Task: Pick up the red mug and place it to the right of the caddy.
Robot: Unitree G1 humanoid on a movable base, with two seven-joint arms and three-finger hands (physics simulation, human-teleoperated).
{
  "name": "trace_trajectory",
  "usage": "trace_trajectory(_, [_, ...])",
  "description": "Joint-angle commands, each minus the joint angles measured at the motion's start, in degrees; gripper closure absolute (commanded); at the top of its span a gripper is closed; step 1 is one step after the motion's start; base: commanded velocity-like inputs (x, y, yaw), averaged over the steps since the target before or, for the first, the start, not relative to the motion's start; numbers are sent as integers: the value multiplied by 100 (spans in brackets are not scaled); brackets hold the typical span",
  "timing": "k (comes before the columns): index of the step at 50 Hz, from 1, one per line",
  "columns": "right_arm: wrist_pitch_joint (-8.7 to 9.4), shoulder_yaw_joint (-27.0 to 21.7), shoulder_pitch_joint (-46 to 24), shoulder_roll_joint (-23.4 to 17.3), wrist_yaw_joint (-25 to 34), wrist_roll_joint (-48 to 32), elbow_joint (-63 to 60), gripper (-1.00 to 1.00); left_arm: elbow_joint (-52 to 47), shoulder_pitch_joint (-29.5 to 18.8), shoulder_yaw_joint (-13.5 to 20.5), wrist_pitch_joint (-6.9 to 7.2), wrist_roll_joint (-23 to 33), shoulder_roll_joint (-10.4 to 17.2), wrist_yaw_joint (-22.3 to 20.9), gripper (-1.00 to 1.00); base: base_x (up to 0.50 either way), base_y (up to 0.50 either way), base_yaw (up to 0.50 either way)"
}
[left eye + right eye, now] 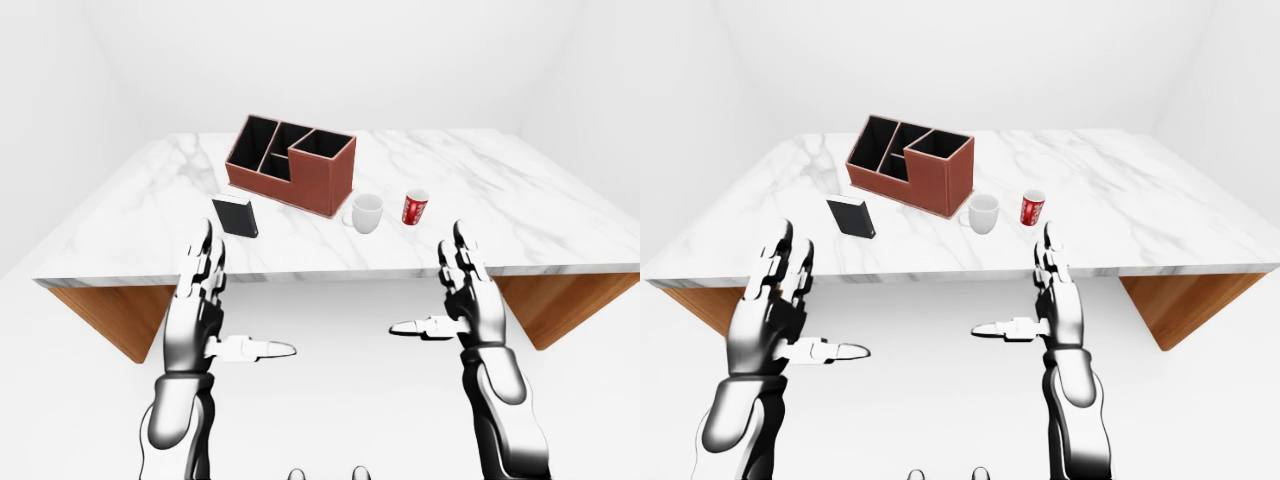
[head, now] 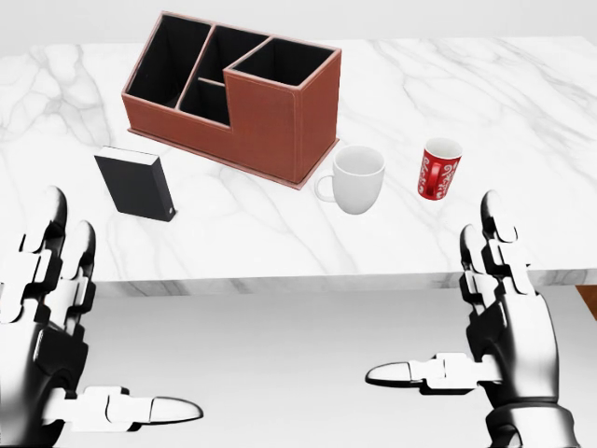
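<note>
A small red mug with white lettering stands upright on the marble table, right of a white mug. The brown-red caddy with black compartments sits to the upper left of both mugs. My left hand and right hand are both open and empty. They hover below the table's near edge, fingers pointing up and thumbs pointing inward. The right hand is below and slightly right of the red mug, well apart from it.
A black box stands on the table left of the white mug, below the caddy's left end. The white mug stands right beside the caddy's right end. The table has wooden supports under its near edge.
</note>
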Motion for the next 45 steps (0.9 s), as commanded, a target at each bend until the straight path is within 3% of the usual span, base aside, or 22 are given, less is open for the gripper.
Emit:
trace_trajectory(1, [0, -124, 176, 33, 42, 52, -712, -100, -735, 246, -75, 0, 21, -36, -103, -100, 0, 0, 0])
trace_trajectory(25, [0, -362, 570, 231, 87, 300, -2336, -100, -1039, 392, 124, 0, -25, -111, -211, -100, 1, 0, 0])
trace_trajectory(45, [0, -243, 621, 229, 140, 197, -2192, -100, -1066, 417, 149, 0, -37, -125, -232, -100, 39, 0, 0])
